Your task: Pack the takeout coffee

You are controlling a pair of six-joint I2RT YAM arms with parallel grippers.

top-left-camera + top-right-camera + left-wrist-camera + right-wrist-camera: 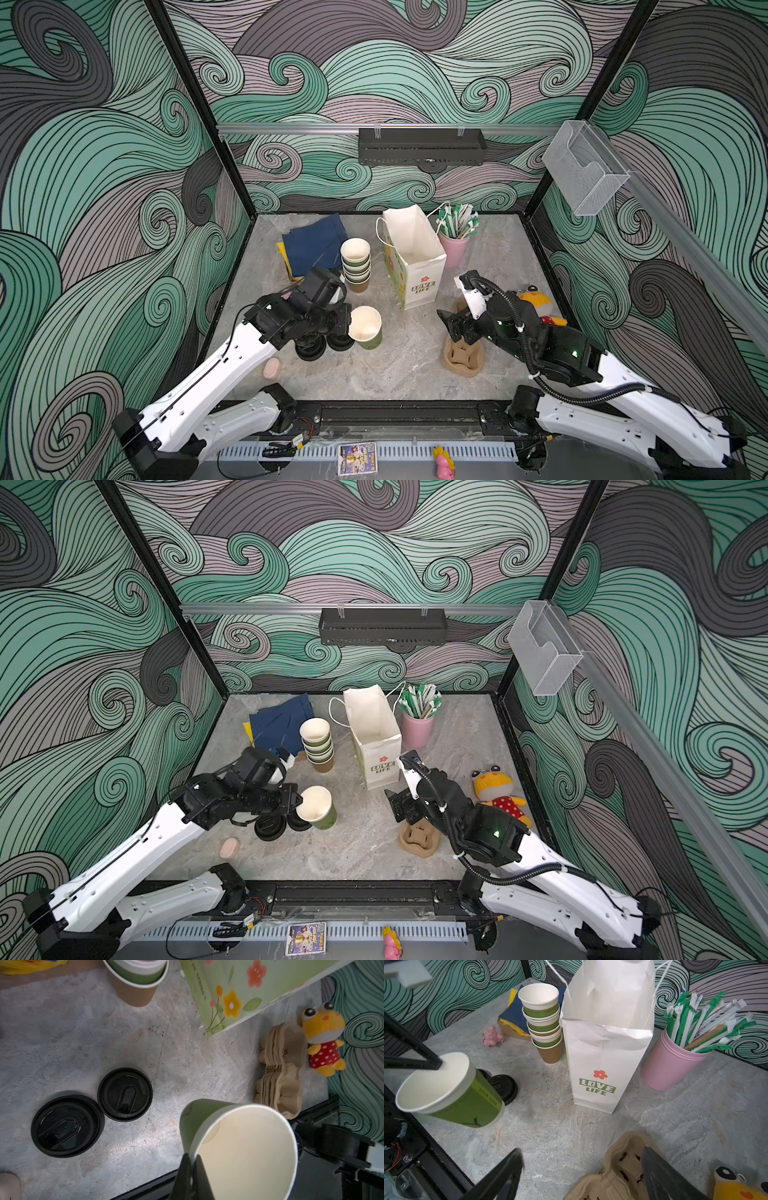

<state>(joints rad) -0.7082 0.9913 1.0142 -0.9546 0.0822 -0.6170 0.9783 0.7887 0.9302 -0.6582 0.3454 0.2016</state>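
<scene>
Here, a grey marbled bench (395, 374) fills the floor of the enclosure. A white paper bag (415, 266) stands open and upright near the middle of the back edge. Just left of it rises a stack of cups (356, 262). A stack of brown pulp carriers (463, 357) sits toward the right edge, nearer the front.

The right gripper (582, 1151) hangs over those carriers, jaws spread wide, holding nothing. The left gripper (192, 1159) pinches the rim of one olive-green cup (365, 328), with one finger inside and one outside. That cup is lifted clear of the bench left of centre. It is tilted, empty and has no lid. Black lids (124, 1094) lie flat on the bench just beside it, nearer the left edge, in two touching rounds.

The cup probably needs setting down before a lid goes on. It should be levelled first, then lowered straight onto bare bench or into a carrier well. The pinch should stay gentle, since the thin paper wall will likely buckle.
</scene>
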